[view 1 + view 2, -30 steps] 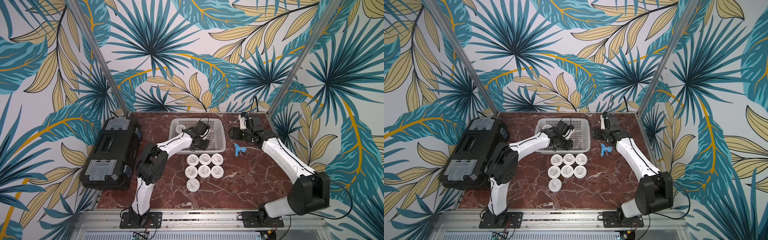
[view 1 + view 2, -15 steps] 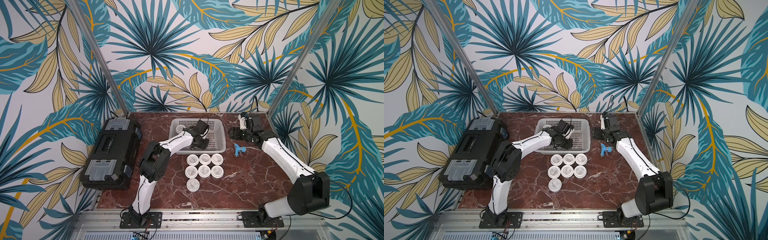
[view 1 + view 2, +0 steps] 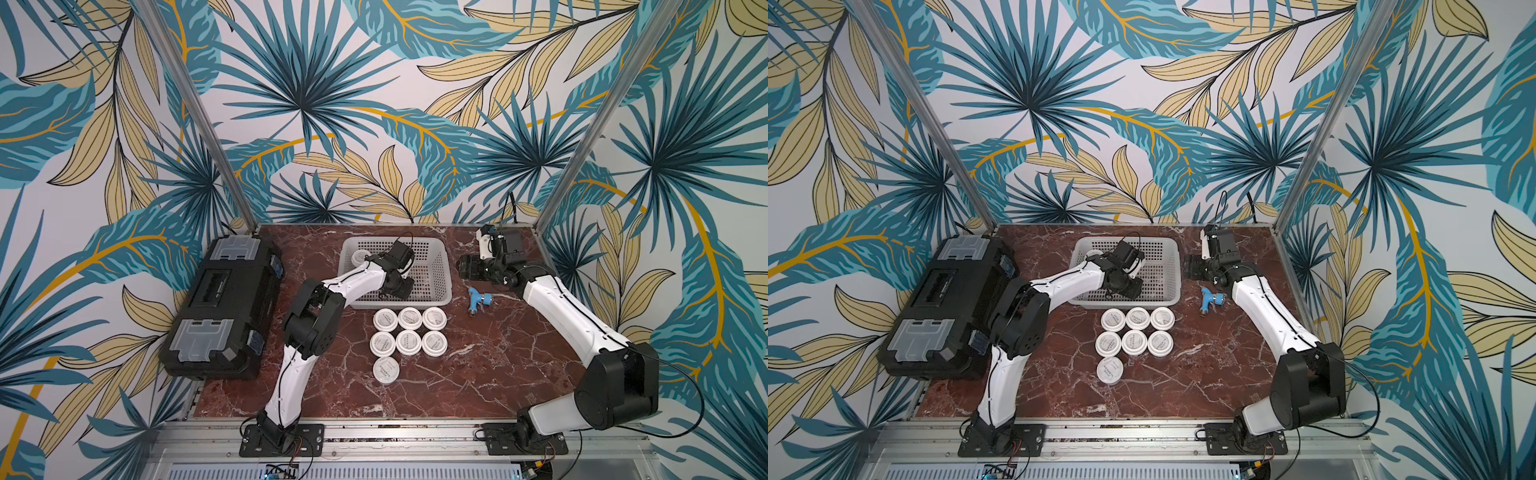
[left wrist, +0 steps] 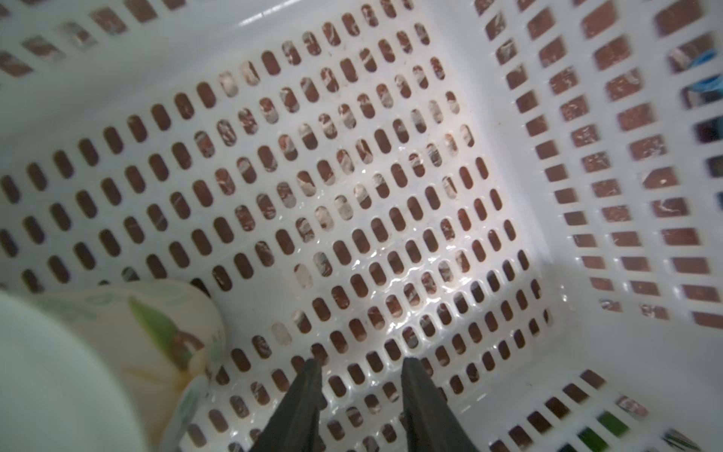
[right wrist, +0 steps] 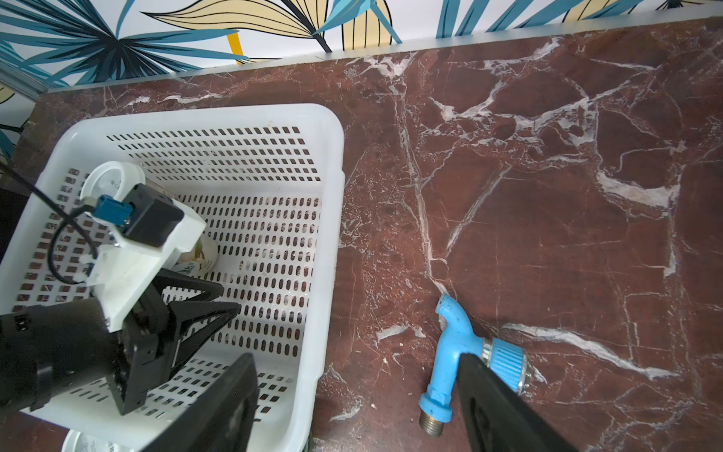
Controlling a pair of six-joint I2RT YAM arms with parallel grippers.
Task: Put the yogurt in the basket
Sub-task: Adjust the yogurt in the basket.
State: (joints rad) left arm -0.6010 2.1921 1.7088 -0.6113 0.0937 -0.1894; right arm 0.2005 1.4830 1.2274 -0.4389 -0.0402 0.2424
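Observation:
The white basket [image 3: 395, 240] [image 3: 1125, 240] [image 5: 332, 195] stands at the back middle of the table. One yogurt [image 3: 360, 257] [image 5: 111, 182] stands upright in its far left corner. Another yogurt [image 4: 156, 336] [image 5: 203, 254] lies on its side on the basket floor [image 4: 352, 195]. My left gripper [image 3: 401, 291] [image 3: 1129, 289] [image 4: 358, 364] is low inside the basket beside that jar, fingers apart with nothing between them. Several yogurts [image 3: 408, 342] [image 3: 1133, 343] sit in rows on the table in front of the basket. My right gripper [image 3: 465, 266] [image 3: 1192, 266] [image 5: 356, 358] hovers open, just right of the basket.
A black toolbox [image 3: 224, 307] [image 3: 942, 303] lies along the table's left edge. A blue hose nozzle [image 3: 478, 300] [image 3: 1210, 300] [image 5: 457, 344] rests on the marble right of the basket, under my right gripper's finger. Metal posts stand at the back corners.
The left arm's elbow has shifted slightly to the right while its gripper stays inside the basket. The right arm has not moved.

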